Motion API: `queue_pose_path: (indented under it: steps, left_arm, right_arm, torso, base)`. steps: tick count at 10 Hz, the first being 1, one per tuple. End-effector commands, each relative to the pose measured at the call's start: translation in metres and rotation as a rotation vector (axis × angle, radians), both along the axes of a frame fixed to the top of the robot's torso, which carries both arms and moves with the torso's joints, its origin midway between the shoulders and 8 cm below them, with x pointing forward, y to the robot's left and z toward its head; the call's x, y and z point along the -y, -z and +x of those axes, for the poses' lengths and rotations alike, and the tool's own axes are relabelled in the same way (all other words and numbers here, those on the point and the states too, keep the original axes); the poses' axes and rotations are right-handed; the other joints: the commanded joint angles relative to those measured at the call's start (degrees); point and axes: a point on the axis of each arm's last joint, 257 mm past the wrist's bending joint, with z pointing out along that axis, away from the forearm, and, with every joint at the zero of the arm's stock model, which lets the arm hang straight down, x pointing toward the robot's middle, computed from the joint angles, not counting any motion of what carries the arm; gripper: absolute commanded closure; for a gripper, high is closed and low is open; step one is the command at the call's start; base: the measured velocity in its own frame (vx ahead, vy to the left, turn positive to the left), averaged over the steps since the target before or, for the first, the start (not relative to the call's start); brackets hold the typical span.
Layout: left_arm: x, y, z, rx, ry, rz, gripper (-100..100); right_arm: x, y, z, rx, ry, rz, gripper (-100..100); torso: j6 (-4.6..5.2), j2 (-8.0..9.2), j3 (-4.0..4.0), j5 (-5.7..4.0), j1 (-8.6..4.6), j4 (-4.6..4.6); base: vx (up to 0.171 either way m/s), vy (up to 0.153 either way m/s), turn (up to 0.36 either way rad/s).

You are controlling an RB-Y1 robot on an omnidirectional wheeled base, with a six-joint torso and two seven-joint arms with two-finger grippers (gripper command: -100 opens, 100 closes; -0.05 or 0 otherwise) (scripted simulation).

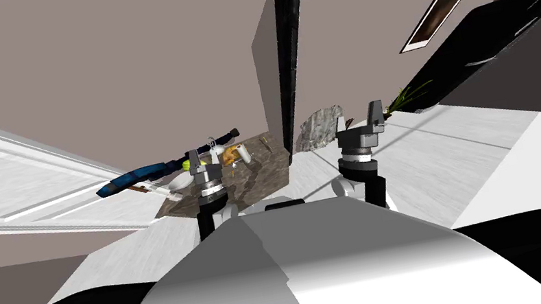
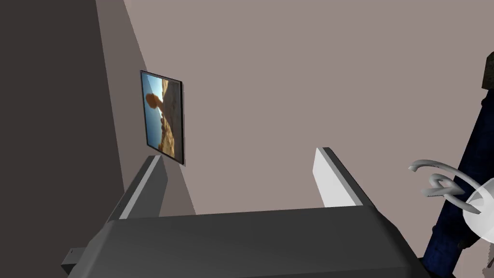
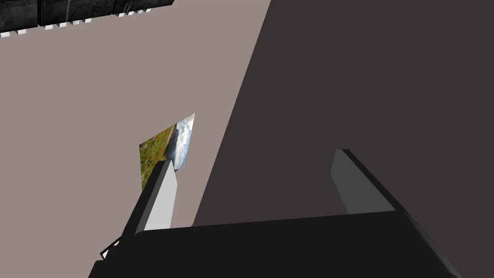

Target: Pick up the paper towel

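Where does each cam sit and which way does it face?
Head: on the head, steeply down and forward at a cluttered table with the paper towel; left pincer and right pincer show on their forearms.
Left wrist: on the left hand, along its open pincer toward a wall; blue pole beside it.
Right wrist: on the right hand, along its open pincer toward a wall.
Shared: head and left wrist both see the blue pole.

A long blue object (image 1: 135,176), bowl (image 1: 178,183) and wire stand (image 1: 214,148) crowd the paper towel (image 1: 244,154).
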Motion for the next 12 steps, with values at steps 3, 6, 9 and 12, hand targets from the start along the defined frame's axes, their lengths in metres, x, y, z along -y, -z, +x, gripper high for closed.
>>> queue_pose_path:
  steps: [3,6,9,12]
  left_arm:
    - [0.002,0.030,0.010,-0.048,-0.022,0.105,-100]
    - [-0.001,0.056,0.016,-0.093,-0.049,0.189,-100]
    - [-0.010,0.089,0.022,-0.149,-0.087,0.291,-100]
    - [-0.025,0.124,0.025,-0.211,-0.133,0.406,-100]
  right_arm:
    - [0.000,0.000,0.000,0.000,0.000,0.000,0]
    - [0.000,0.000,0.000,0.000,0.000,0.000,0]
    - [0.000,0.000,0.000,0.000,0.000,0.000,0]
    - [0.000,0.000,0.000,0.000,0.000,0.000,0]
  torso:
    - [0.01,-0.04,-0.02,0.03,0.12,-0.01]
    - [0.00,-0.03,-0.02,0.04,0.16,-0.01]
    - [0.01,-0.03,-0.02,0.03,0.12,-0.01]
    - [0.00,-0.02,-0.01,0.02,0.10,-0.01]
  base:
    - [0.010,0.028,-0.125]
    - [0.006,0.034,-0.136]
    - [0.003,0.025,-0.156]
    - [0.001,0.018,-0.183]
